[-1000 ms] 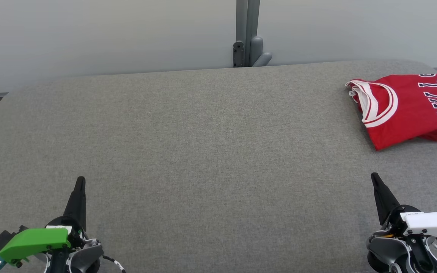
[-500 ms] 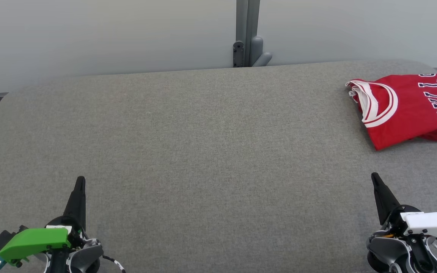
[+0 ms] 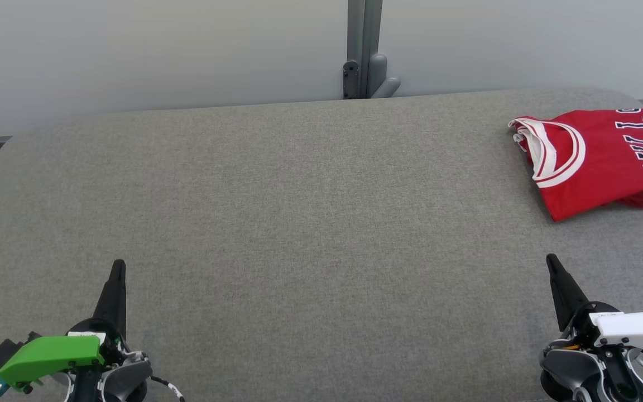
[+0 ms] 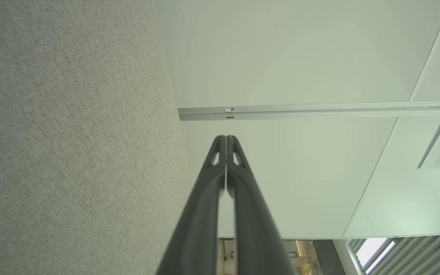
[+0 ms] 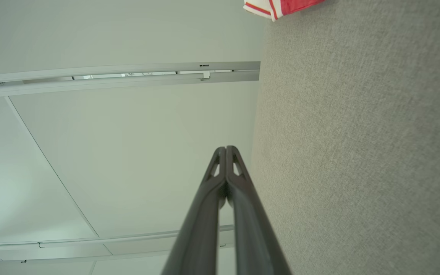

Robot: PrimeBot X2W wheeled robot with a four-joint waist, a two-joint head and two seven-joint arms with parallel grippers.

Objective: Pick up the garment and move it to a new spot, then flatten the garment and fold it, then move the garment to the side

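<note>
Big grey fabric table (image 3: 299, 223) takes up most of the head view, with a pale wall (image 3: 159, 50) behind it and a grey post (image 3: 364, 44) at the far edge. The red jersey (image 3: 600, 162) lies folded up at the table's far right corner, white-trimmed neck towards the middle, dark lettering running off the frame edge. Left gripper (image 3: 118, 264) sits near the front left, right gripper (image 3: 550, 259) near the front right, well apart from the jersey. Both are closed up tight, fingers pressed together, nothing in either one
</note>
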